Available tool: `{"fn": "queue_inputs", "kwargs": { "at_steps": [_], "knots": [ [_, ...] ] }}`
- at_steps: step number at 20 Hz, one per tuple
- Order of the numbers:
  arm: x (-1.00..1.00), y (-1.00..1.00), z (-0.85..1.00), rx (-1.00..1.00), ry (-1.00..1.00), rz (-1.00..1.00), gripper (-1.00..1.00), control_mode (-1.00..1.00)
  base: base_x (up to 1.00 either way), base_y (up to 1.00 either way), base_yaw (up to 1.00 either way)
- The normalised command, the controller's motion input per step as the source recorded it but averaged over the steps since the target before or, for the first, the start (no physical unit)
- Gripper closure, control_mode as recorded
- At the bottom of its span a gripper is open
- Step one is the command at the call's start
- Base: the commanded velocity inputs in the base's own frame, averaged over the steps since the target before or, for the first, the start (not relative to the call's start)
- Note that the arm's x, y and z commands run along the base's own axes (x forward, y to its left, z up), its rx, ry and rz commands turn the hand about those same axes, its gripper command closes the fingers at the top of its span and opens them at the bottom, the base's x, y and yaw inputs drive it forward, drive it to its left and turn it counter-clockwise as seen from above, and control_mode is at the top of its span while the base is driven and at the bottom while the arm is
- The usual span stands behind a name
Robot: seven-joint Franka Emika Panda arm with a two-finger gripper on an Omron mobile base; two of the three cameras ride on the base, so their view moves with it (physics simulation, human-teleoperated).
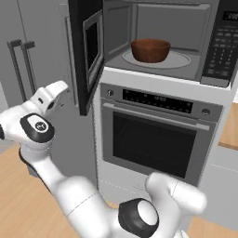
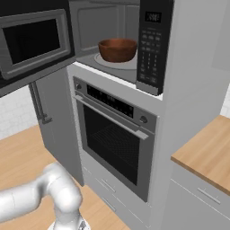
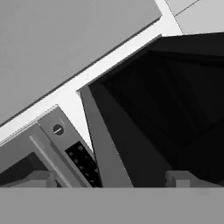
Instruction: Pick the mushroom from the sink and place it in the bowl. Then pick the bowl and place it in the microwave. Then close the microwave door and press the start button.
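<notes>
**Bowl on the turntable, door left to shut**

The reddish-brown bowl (image 1: pixel 150 50) sat on the glass turntable inside the microwave (image 1: pixel 204 42), so placing looked done. The microwave door (image 1: pixel 91 44) hung open, and the gripper (image 1: pixel 55 95) waited low beside its outer face, jaws apart and empty, apparently positioned to push it.

The right base view showed the door's window (image 2: pixel 32 39) face-on; the hand view showed the door's edge (image 3: pixel 105 148) and oven panel (image 3: pixel 70 148). Whether the mushroom lay in the bowl could not be told.

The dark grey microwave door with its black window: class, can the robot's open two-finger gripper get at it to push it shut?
Probably yes. The microwave door stands wide open, and the gripper, jaws apart and empty, sits low beside its outer face with nothing between.
</notes>
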Motion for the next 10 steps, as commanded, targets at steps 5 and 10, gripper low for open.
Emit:
{"fn": "queue_inputs", "kwargs": {
  "at_steps": [5, 10],
  "knots": [
    [-0.04, -1.0, 0.17, 0.26, -0.11, 0.02, -1.0, -1.0, 0.0, 0.0, 0.0],
    [0.0, -1.0, 0.27, 0.25, -0.07, 0.03, -1.0, -1.0, 0.0, 0.0, 0.0]
  ]
}}
